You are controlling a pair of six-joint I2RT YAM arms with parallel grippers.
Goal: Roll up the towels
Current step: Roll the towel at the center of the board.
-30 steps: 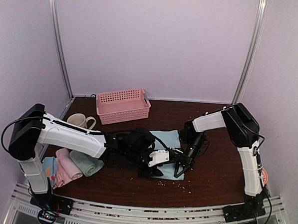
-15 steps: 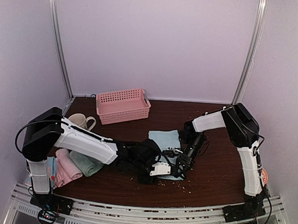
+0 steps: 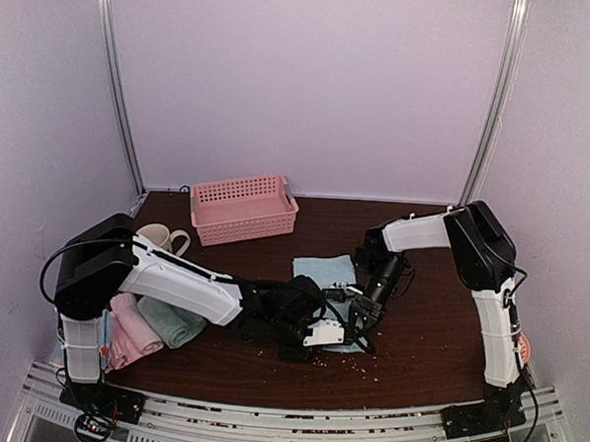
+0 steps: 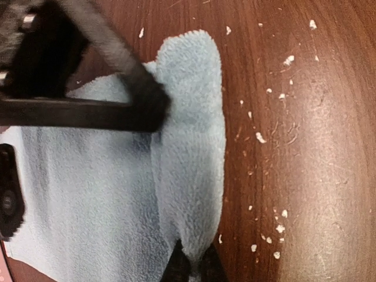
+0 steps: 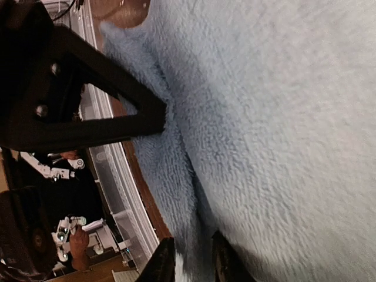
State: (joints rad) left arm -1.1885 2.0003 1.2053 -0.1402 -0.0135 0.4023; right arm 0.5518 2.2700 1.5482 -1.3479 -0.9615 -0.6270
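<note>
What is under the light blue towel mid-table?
Brown table shows around the light blue towel, with white crumbs beside its folded edge. Whatever lies beneath the cloth is covered.

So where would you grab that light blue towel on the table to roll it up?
Grip the light blue towel by its folded-over near edge, the thick lip beside the bare table. Come from above on the near side: the rest lies flat against the wood, and only that raised fold gives fingers something to pinch. The left gripper is shut on it there.
</note>
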